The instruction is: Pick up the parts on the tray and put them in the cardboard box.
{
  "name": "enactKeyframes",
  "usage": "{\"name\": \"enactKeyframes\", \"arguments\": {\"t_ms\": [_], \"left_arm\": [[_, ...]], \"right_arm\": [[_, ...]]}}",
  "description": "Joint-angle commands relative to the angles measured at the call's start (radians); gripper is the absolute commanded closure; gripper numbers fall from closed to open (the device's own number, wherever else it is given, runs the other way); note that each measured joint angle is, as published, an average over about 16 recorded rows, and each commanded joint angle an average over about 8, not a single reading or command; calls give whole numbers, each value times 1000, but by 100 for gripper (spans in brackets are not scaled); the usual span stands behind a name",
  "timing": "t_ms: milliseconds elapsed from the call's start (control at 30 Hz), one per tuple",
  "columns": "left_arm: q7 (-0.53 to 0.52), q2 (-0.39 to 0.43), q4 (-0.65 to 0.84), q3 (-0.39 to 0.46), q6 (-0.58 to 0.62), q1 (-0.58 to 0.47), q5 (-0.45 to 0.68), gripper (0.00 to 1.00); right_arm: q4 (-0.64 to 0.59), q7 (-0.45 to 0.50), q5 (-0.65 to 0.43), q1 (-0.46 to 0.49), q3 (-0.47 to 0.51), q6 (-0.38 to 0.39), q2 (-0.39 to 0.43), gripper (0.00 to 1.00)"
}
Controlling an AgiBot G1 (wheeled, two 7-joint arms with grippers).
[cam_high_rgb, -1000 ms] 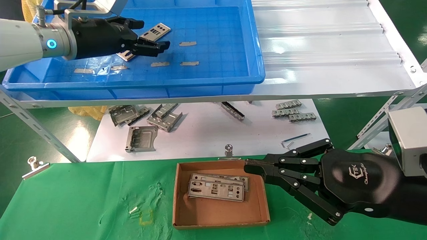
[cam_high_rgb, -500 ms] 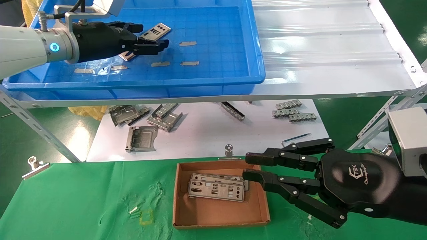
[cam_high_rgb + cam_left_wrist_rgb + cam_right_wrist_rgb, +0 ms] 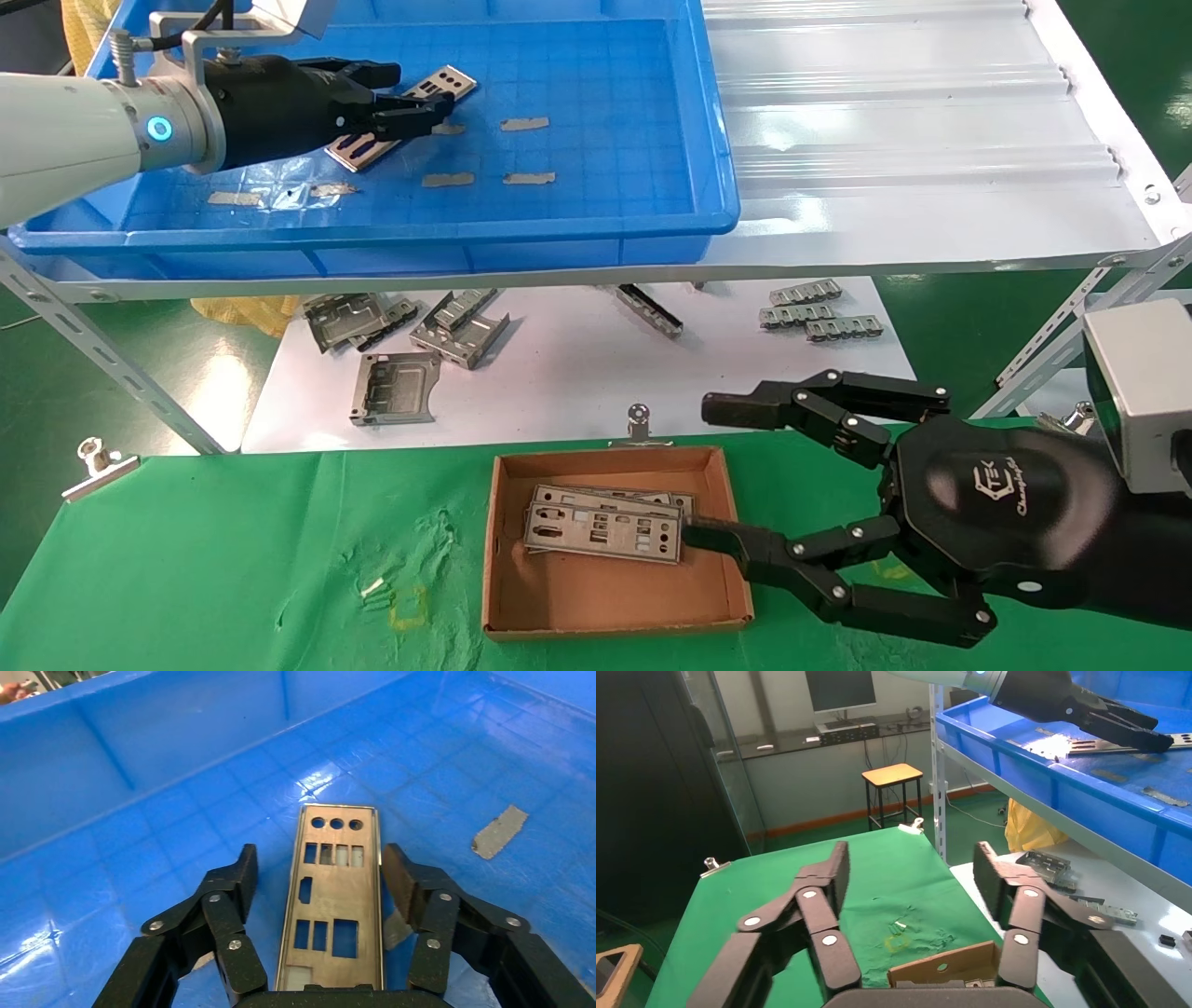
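Observation:
One part, a silver-grey plate (image 3: 438, 89) with cut-out holes, lies flat on the floor of the blue tray (image 3: 605, 140). My left gripper (image 3: 419, 86) is low over it and open. In the left wrist view the plate (image 3: 330, 896) lies between the fingers (image 3: 239, 874) of the left gripper (image 3: 320, 874), with a gap on the left side only. My right gripper (image 3: 708, 472) is about half open and empty at the right wall of the cardboard box (image 3: 605, 592). That box holds stacked plates (image 3: 605, 533). The right wrist view shows the right gripper (image 3: 910, 871) above the box (image 3: 947, 966).
Grey tape strips (image 3: 523, 122) are stuck to the tray floor. A white corrugated sheet (image 3: 913, 140) lies right of the tray. Bent grey brackets (image 3: 396, 387) and a hex key (image 3: 824, 387) lie on the lower white board. Metal clamps (image 3: 98, 461) hold the green cloth (image 3: 233, 559).
My right gripper has gone from shut to about half open beside the box. My left gripper's fingers have drawn closer round the plate, which has not moved.

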Motion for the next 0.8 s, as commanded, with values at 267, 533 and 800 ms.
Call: {"name": "enactKeyframes", "arguments": {"t_ms": [267, 533, 800], "left_arm": [[-3, 5, 1, 0, -28, 6, 0, 100], [12, -13, -26, -17, -5, -10, -25, 100], [49, -61, -67, -38, 169, -38, -57, 100]], "right_arm": [[0, 0, 0, 0, 0, 0, 0, 0], [0, 0, 0, 0, 0, 0, 0, 0], [0, 0, 0, 0, 0, 0, 0, 0]]}}
